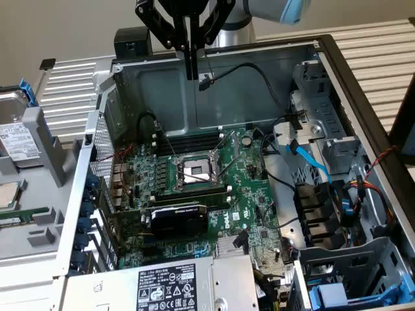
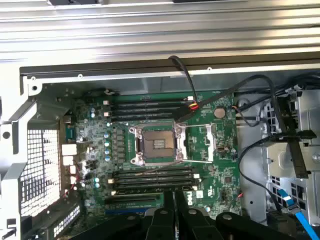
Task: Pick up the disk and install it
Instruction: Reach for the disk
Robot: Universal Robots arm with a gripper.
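Above the open computer case (image 1: 337, 84) hangs the gripper (image 1: 191, 71), fingers pressed together and holding nothing, poised over the motherboard. And the disk (image 1: 14, 139)? It's well off to the exterior view's left, outside the case, propped on the grey rack (image 1: 39, 162) with its white label showing and a bit of blue carrier peeking at the top. So gripper and disk are well apart. From the wrist view we look straight down on the motherboard (image 2: 165, 145), with the bare CPU socket (image 2: 156, 145) dead centre and black cables (image 2: 250, 85) looping across the far side. Now, the risks: with fingers together there is no grasp possible until they part. A descent from this spot would land on the socket or snag those cables. The other blue-fronted carrier (image 1: 353, 295), low at the exterior view's right, could be mistaken for the target. And the disk leans on edge, so a careless nudge might tip it.
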